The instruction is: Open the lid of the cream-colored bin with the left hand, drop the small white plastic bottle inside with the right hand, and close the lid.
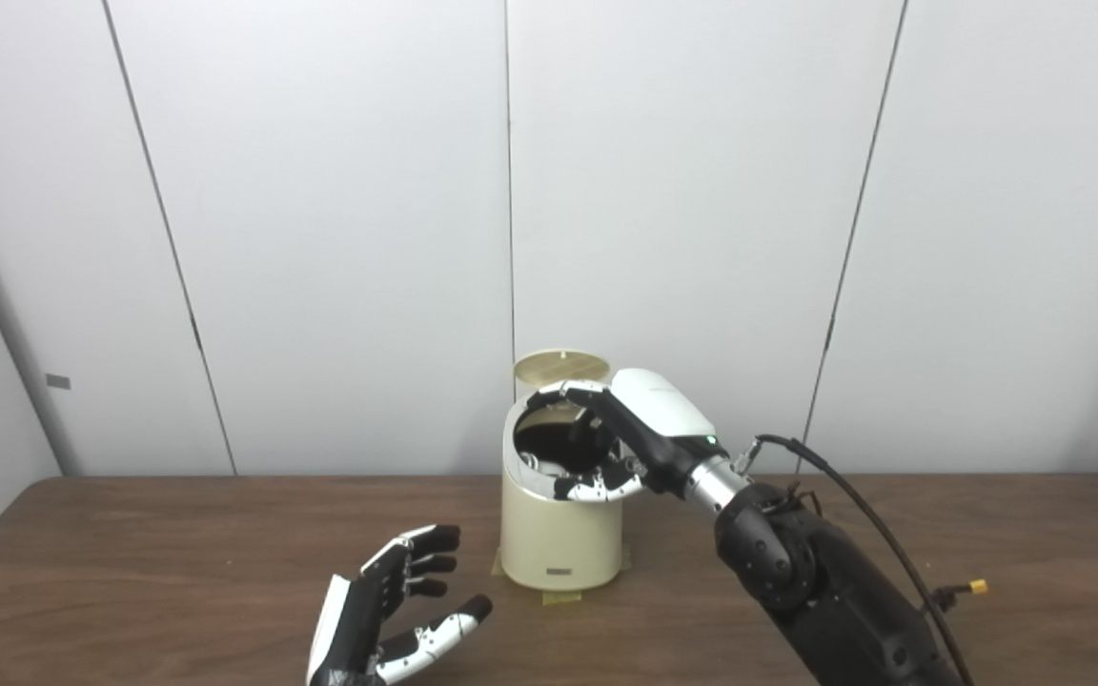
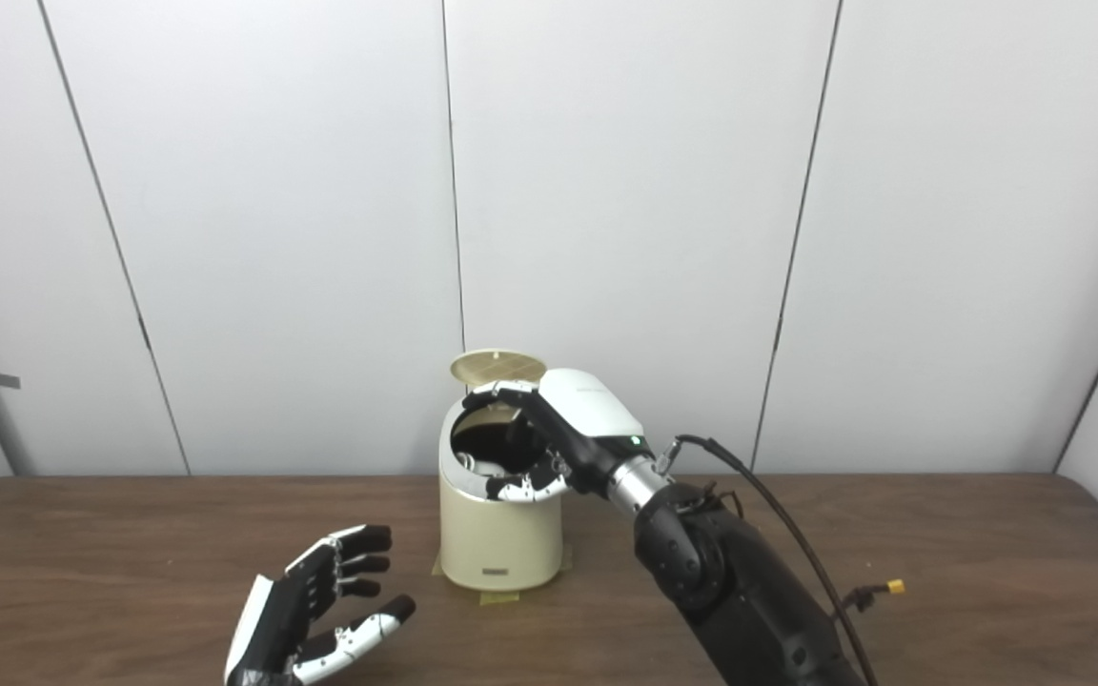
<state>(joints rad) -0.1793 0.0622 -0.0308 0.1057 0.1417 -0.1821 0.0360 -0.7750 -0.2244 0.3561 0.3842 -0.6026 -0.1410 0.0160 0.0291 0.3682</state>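
Reaching over the bin [image 1: 559, 534], my right hand [image 1: 640, 433] hovers at its open mouth, fingers [image 1: 597, 486] curled loosely apart; I see no bottle in them, so it is probably already inside, hidden. The lid [image 1: 563, 367] stands upright behind. My left hand [image 1: 387, 605] waits open above the table [image 1: 130, 572], near enough to close the lid.

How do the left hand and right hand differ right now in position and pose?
The left hand sits low over the table, in front of and to the left of the cream-colored bin; the right hand is raised over the bin's open mouth, below its upright lid. The left hand is clear of the bin; the right hand's fingers curl over its opening. The bottle isn't visible in either. Both hands are open and look empty.
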